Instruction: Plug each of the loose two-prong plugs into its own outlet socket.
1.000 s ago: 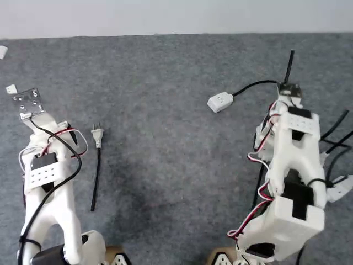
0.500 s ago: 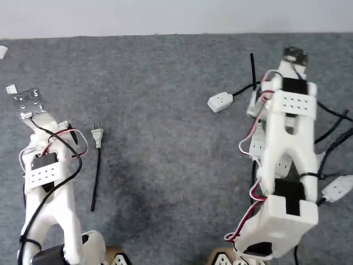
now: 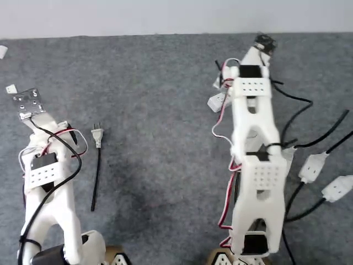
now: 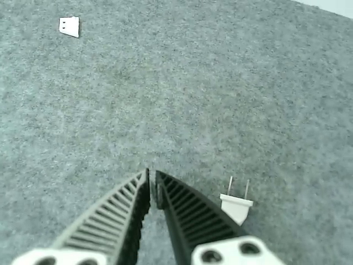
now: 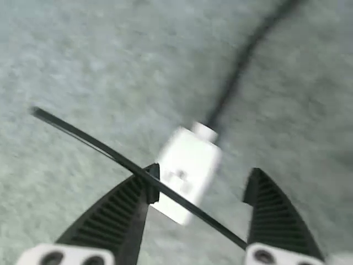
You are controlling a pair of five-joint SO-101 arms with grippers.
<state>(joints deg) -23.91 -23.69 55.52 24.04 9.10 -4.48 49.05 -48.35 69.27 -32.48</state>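
A white two-prong plug point(image 3: 97, 135) lies on the grey carpet with its black cord point(image 3: 95, 182) trailing toward the front edge. My left gripper point(image 4: 151, 176) is shut and holds nothing, low over the carpet, with that plug point(image 4: 237, 205) a short way beside it. My right arm point(image 3: 251, 91) stretches to the far side over a white outlet socket point(image 3: 217, 101). My right gripper point(image 5: 201, 176) is open around this socket point(image 5: 190, 163) without touching it. A thin black cord point(image 5: 88, 141) crosses in front of the socket, close to one fingertip point(image 5: 148, 179).
Two more white sockets point(image 3: 313, 165) point(image 3: 336, 187) on black cables lie at the right, beside the right arm's base. A small white piece point(image 3: 11, 88) point(image 4: 69, 26) sits at the far left. My left arm point(image 3: 47, 165) stands at the left.
My right arm has swung left and stretched farther out, from the right side to over the white socket. The thin black cord moved with it. My left arm has kept still.
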